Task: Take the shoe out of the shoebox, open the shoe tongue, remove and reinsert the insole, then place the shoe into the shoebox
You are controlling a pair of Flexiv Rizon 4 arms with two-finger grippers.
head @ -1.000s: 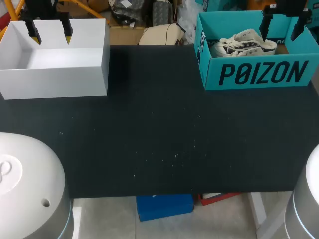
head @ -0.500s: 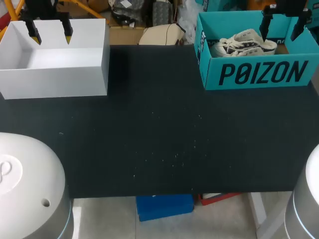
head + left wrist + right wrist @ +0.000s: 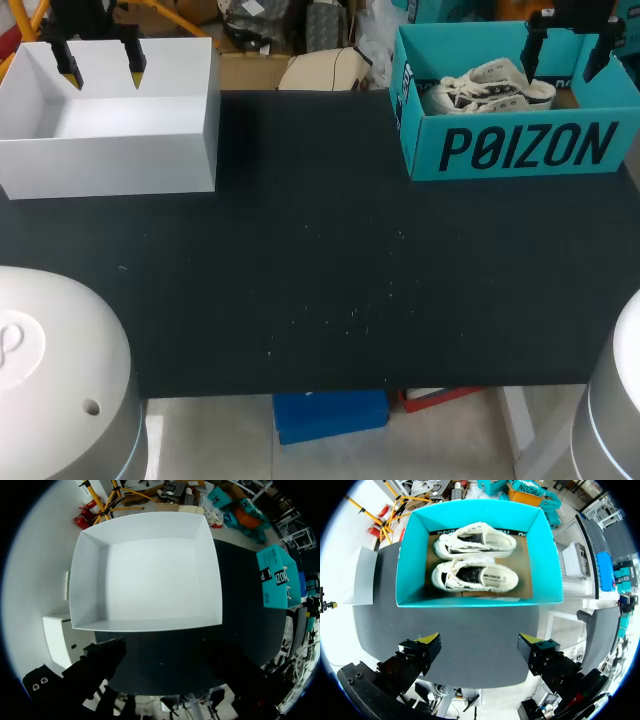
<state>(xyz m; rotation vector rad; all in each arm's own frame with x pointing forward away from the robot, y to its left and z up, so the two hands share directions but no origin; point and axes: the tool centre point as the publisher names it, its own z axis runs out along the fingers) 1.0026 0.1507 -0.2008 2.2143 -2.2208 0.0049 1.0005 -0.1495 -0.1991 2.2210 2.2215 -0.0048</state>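
Two open-topped boxes sit at the far corners of the table (image 3: 320, 280), whose top is a flat, matte black sheet flecked with pale specks. At the far left is the white box (image 3: 110, 150), smooth-walled and rectangular. At the far right is the teal cardboard shoebox (image 3: 510, 150), its front printed in large dark letters. A pair of white canvas shoes (image 3: 490, 88) lies inside it. The left gripper (image 3: 102, 70) hangs over the white box's far wall, fingers well apart and holding nothing. The right gripper (image 3: 565, 58) hangs over the shoebox, equally wide and bare.

From the left wrist, the white box (image 3: 150, 625) lies ahead of the left gripper (image 3: 170, 667), whose dark fingers (image 3: 100, 660) stand wide over the black tabletop, touching nothing. The shoebox (image 3: 277, 577) sits off to one side, well apart.

From the right wrist, the shoebox (image 3: 470, 601) lies ahead of the right gripper (image 3: 480, 642). Both shoes (image 3: 475, 575) rest side by side on its brown cardboard floor, low-cut, with frayed edges, laces and dark linings. The yellow fingertips (image 3: 429, 639) are spread wide above the table, short of the box's near wall.
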